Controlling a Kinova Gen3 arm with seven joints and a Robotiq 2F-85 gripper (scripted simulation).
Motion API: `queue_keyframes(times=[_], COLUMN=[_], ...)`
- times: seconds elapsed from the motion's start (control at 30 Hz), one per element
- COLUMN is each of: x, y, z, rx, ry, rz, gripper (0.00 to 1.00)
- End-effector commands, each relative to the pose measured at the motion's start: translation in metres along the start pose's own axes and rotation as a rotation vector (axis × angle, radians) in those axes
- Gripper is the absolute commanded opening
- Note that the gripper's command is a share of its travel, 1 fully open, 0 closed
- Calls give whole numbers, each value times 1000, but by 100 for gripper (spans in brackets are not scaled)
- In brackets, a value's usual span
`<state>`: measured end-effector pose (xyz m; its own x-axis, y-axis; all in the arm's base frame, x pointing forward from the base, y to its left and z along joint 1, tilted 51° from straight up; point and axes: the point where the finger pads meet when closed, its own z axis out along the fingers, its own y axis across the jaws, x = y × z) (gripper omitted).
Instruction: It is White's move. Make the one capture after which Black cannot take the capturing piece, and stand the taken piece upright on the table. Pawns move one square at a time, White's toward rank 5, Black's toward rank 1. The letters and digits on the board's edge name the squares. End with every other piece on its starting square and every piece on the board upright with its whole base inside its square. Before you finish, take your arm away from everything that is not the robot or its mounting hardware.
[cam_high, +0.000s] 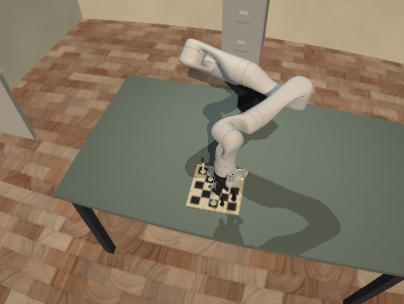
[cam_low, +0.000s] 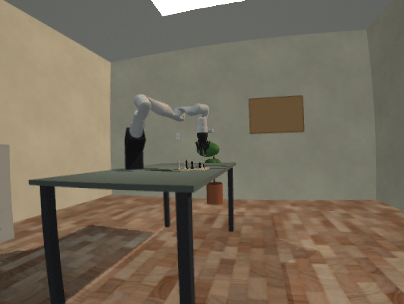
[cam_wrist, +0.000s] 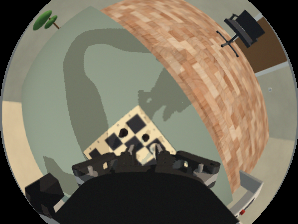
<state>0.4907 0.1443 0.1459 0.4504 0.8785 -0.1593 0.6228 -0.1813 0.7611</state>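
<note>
A small chessboard (cam_high: 190, 202) (cam_low: 195, 170) (cam_wrist: 101, 141) lies near the front edge of the green table (cam_high: 145, 130). Black and white pieces stand on it, among them a white piece (cam_high: 202, 169) at the back left corner, a white piece (cam_high: 214, 202) and a black piece (cam_high: 223, 201) at the front. They are too small to name. My gripper (cam_high: 218, 186) (cam_low: 201, 151) (cam_wrist: 145, 150) hangs over the middle of the board, pointing down, just above the pieces. Its fingers are narrowed but still apart, with nothing between them.
The arm's base (cam_low: 134, 150) stands at the table's back edge. A grey filing cabinet (cam_high: 245, 25) stands behind the table. A potted plant (cam_low: 214, 149) stands past the table's far end. A grey panel (cam_high: 12, 112) stands at the left.
</note>
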Motion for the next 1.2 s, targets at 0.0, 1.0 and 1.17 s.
queue_keyframes(times=[0.0, 1.0, 1.17], x=[0, 1, 2], y=[0, 0, 0], z=[0, 33, 40], rx=[-1, -1, -1], ry=[1, 1, 1], rz=[0, 0, 0], gripper=[34, 34, 34])
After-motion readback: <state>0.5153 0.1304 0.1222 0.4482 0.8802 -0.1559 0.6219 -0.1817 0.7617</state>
